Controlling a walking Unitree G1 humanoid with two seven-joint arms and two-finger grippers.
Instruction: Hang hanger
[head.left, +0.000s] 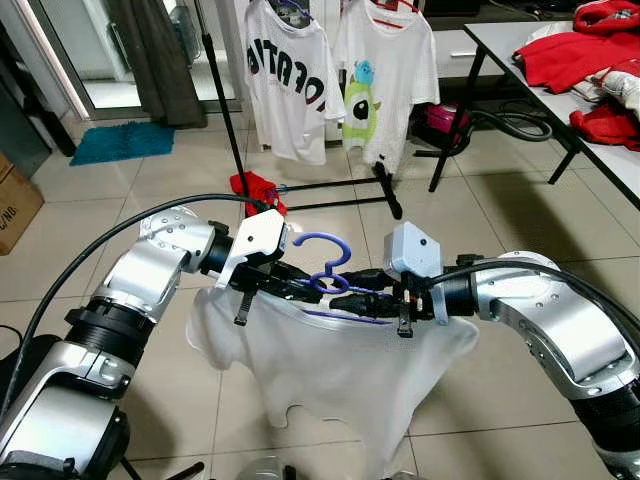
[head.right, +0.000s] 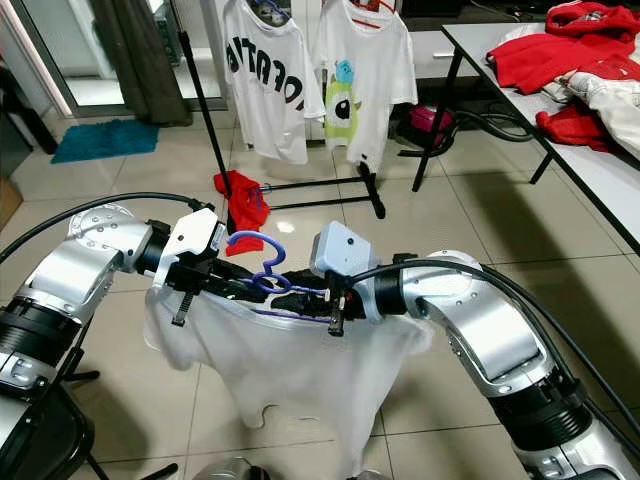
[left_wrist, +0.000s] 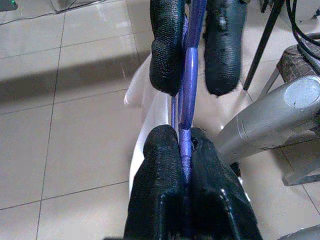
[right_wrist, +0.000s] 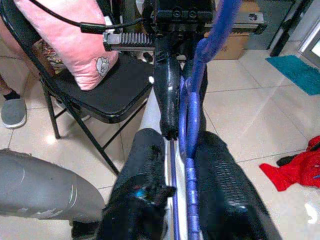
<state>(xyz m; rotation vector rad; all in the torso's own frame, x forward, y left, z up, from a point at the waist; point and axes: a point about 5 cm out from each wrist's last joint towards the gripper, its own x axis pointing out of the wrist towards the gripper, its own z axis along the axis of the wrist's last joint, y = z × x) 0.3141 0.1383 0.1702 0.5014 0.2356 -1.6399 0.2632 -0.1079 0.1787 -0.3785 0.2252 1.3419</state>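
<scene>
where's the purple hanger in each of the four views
Left eye view: purple hanger at centre, hook up, between both grippers.
Right eye view: left of centre, above the white shirt.
Left wrist view: its bar runs up the middle, between the black fingers.
Right wrist view: upper middle.
Shared landmark: the white shirt draped on it.

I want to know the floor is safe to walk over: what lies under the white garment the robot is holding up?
Under the white garment pale floor tiles show around its edges. The floor directly behind the cloth is covered, so anything lying there cannot be seen.
</scene>
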